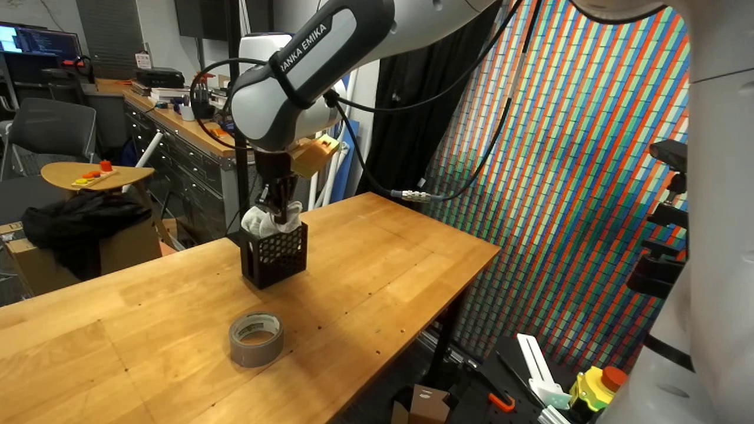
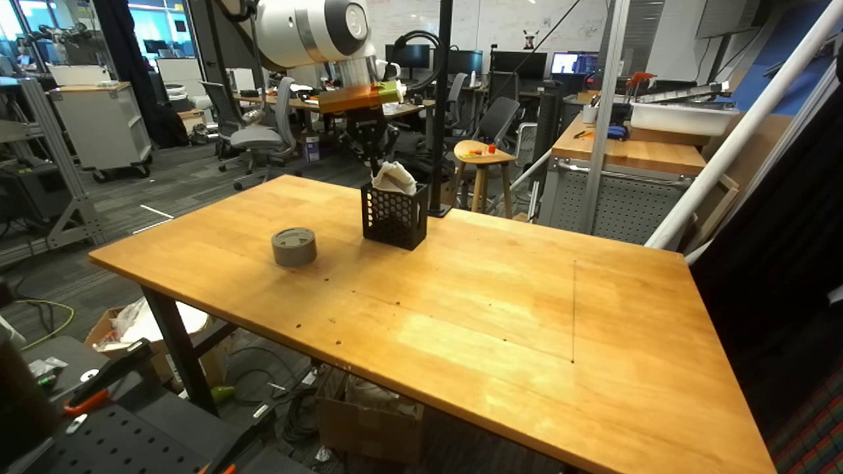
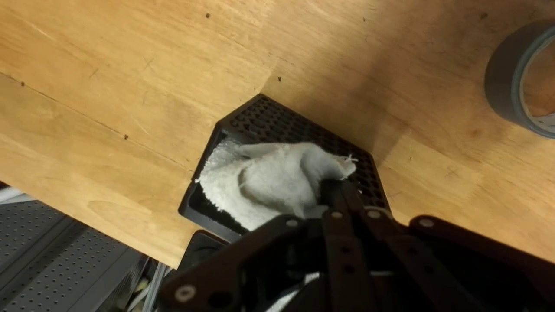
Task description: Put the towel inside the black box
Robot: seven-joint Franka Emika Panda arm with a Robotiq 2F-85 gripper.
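Here, the two fingers of my hand (image 3: 341, 187) are pressed together at the edge of the off-white towel (image 3: 277, 177); I judge that they pinch a fold of it, though cloth and shadow hide the tips in part. The towel sits in the mouth of the black box (image 2: 388, 234), its lower part within the honeycomb walls and its upper part bulging above the rim in both exterior views. In the wrist view a frayed corner overlaps the wall on the right; whether it hangs over the rim I cannot tell. A roll of duct tape (image 2: 294, 253) lies apart on the wooden worktop (image 2: 494, 316), left of the box in an exterior view.

Likely failures, as I judge them: (a) if I lift before the fingers part fully, or loose threads cling to them, the towel may be dragged out; (b) if I let go at this height without tucking, the bulge may slump over the rim; (c) if I press off-centre, a finger may bear on the rim and slide or tip the box, which shows no fixing; (d) if I retreat carelessly, the cable (image 1: 192, 94) on my arm (image 1: 336, 56) may snag the black post (image 2: 440, 131) just beyond the box.
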